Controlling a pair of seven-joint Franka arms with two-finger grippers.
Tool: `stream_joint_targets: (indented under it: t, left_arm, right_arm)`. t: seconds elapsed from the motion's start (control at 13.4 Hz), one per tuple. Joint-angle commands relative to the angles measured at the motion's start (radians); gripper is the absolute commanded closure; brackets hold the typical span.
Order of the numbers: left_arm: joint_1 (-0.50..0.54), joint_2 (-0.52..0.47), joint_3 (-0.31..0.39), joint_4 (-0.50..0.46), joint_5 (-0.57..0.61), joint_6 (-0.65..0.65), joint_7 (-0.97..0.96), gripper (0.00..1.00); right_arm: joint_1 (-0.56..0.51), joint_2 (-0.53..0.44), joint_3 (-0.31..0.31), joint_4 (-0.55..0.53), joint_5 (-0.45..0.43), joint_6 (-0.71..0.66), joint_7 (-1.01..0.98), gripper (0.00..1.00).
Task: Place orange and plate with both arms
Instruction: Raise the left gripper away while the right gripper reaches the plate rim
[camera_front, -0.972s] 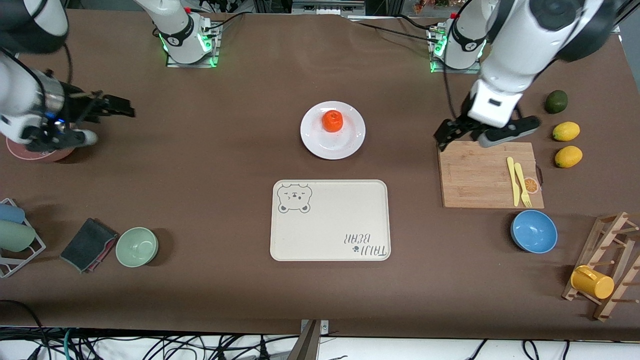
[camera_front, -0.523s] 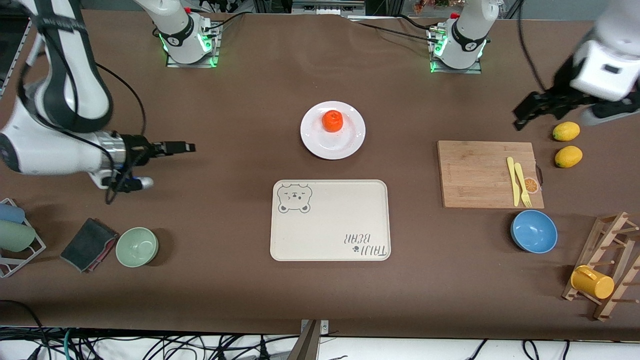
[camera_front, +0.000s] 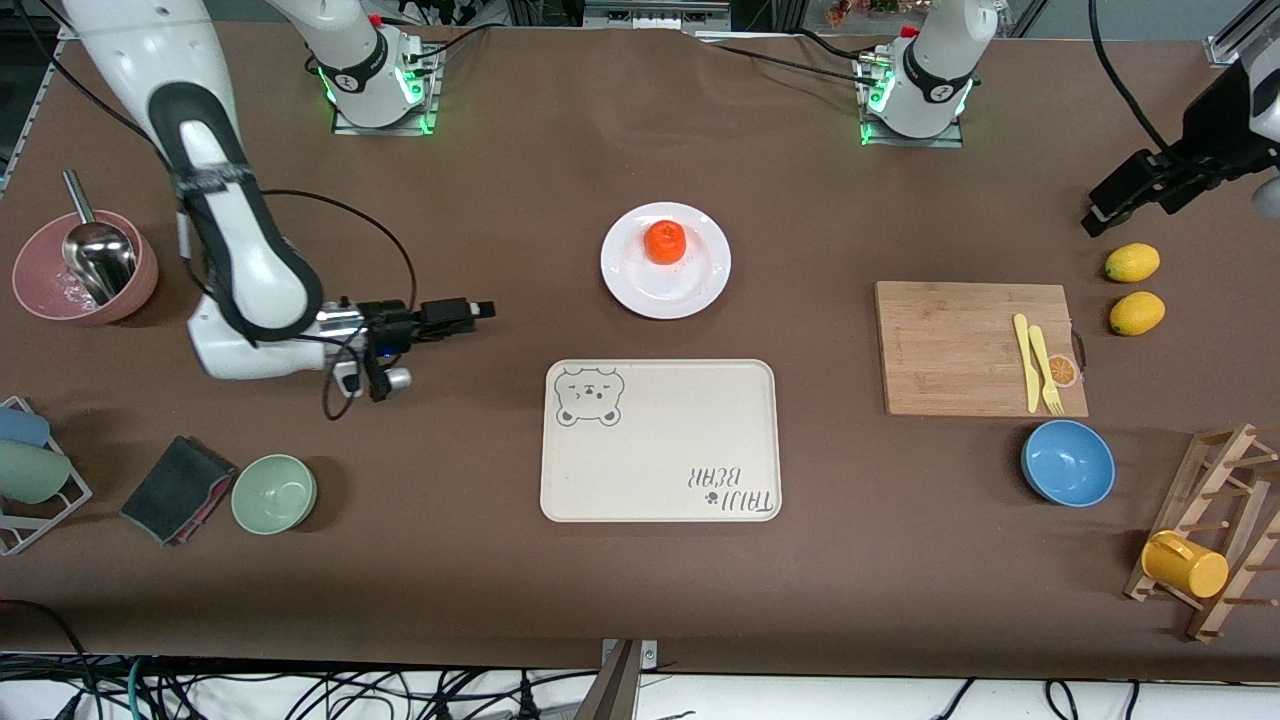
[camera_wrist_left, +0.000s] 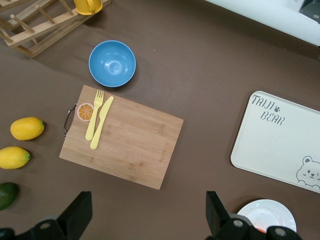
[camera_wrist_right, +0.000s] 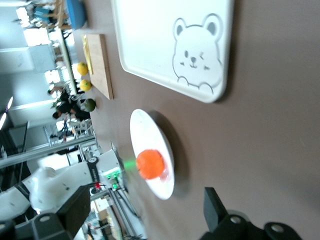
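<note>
Orange (camera_front: 664, 242) found seated on white plate (camera_front: 700, 285), toward the bases' side of the table's middle, just farther from the front camera than the cream bear-print tray (camera_front: 660, 440). Both untouched.

Right gripper (camera_front: 470, 311) low over bare cloth between the plate and the right arm's end of the table, jaws spread wide, nothing held, pointed toward the plate; plate and orange visible in the right wrist view ahead of the fingers (camera_wrist_right: 70, 212).

Left gripper (camera_front: 1125, 200) raised at the left arm's end of the table, above the two lemons (camera_front: 1132, 263), jaws fully apart, empty. Well apart from the plate.

Judged as the approach stage, no grasp yet made. Next move likely calls for closing in on the plate's rim at low height with the right gripper, and keeping the left gripper at its own end of the table. Slippage on the glossy rim and rolling of the fruit to be watched.
</note>
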Motion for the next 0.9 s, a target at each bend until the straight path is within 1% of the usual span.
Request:
stream_joint_targets:
  t: [0.0, 0.07, 0.22, 0.3, 0.37, 0.45, 0.52, 0.82]
  left_arm:
    - [0.028, -0.008, -0.002, 0.003, -0.021, -0.018, 0.142, 0.00]
    - [0.042, -0.010, -0.002, 0.003, -0.021, -0.018, 0.200, 0.00]
    - [0.045, -0.010, 0.002, 0.002, -0.021, -0.019, 0.303, 0.00]
    - [0.045, -0.010, 0.002, 0.002, -0.020, -0.045, 0.310, 0.00]
    - [0.045, -0.011, 0.003, 0.003, -0.020, -0.103, 0.308, 0.00]
    - [0.045, -0.013, 0.003, 0.003, -0.020, -0.131, 0.308, 0.00]
    - [0.045, -0.011, 0.003, 0.003, -0.021, -0.133, 0.308, 0.00]
    - [0.043, -0.005, -0.005, -0.014, -0.032, -0.125, 0.320, 0.00]
  right_arm:
    - [0.056, 0.034, 0.011, -0.045, 0.111, 0.059, -0.209, 0.00]
    - [0.090, 0.040, 0.011, -0.055, 0.134, 0.088, -0.226, 0.00]
    - [0.194, 0.043, 0.011, -0.076, 0.180, 0.224, -0.226, 0.00]
    - [0.249, 0.051, 0.011, -0.079, 0.220, 0.286, -0.226, 0.00]
    - [0.302, 0.051, 0.011, -0.091, 0.290, 0.347, -0.226, 0.00]
    - [0.345, 0.051, 0.011, -0.093, 0.308, 0.387, -0.228, 0.00]
    - [0.362, 0.049, 0.009, -0.096, 0.310, 0.418, -0.228, 0.00]
    - [0.406, 0.054, 0.011, -0.108, 0.308, 0.424, -0.228, 0.00]
